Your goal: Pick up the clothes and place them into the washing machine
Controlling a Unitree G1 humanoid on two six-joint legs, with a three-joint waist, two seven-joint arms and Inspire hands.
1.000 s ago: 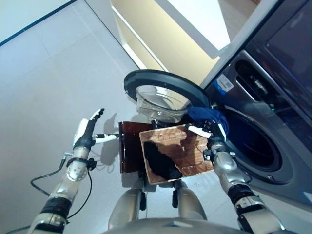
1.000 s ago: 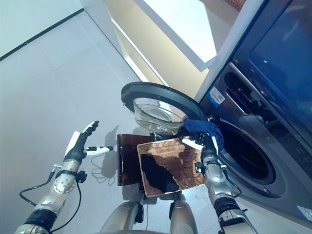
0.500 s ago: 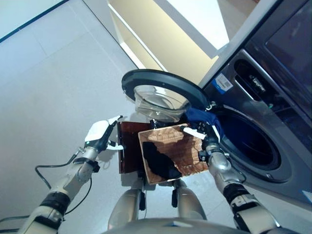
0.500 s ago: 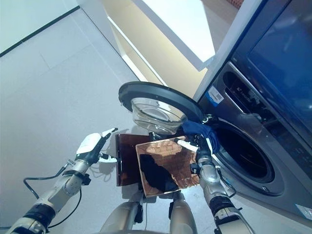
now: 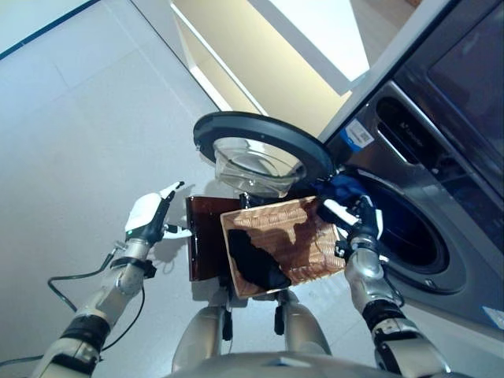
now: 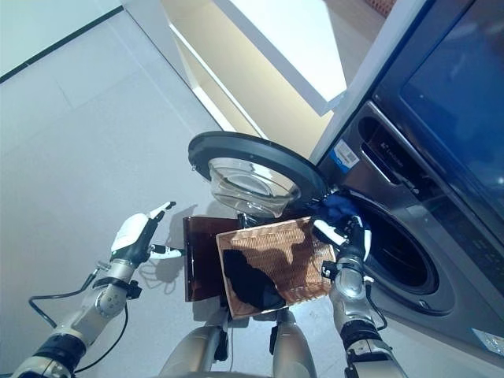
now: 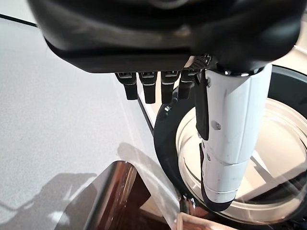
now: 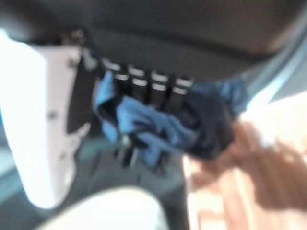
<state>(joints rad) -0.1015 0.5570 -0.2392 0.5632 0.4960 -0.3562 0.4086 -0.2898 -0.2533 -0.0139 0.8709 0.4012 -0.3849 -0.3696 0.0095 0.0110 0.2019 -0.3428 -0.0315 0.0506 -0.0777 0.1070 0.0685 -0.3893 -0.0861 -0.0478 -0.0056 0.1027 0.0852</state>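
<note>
Left eye view: nearest the robot, a woven basket (image 5: 277, 246) sits tilted on a dark brown stool (image 5: 206, 246), overhanging the stool's right edge. A black garment (image 5: 256, 257) lies in the basket's near left corner, with the rest of the weave bare.

The left hand (image 5: 150, 217) hangs over the floor (image 5: 87, 126) just off the stool's left edge, apart from it. In the left wrist view its fingers (image 7: 146, 87) are straight and its white-covered thumb (image 7: 225, 143) stands out beside them; it holds nothing.

The right hand (image 5: 358, 223) is raised at the basket's far right corner, at the near rim of the washing machine's (image 5: 425, 189) round opening (image 5: 405, 231). A blue piece of clothing (image 5: 342, 189) is bunched just beyond the hand, at the edge of that opening. In the right wrist view the blue cloth (image 8: 144, 127) lies right against the fingers (image 8: 158, 91), with the white thumb (image 8: 45, 120) off to one side; that view is too blurred to tell whether the fingers are curled round the cloth or only touch it.

Farther off, the machine's round door (image 5: 260, 150) stands swung wide open above the stool's far edge, its clear bowl-shaped window (image 5: 256, 169) facing the robot. Past the door runs a pale yellow wall panel (image 5: 268, 63).
</note>
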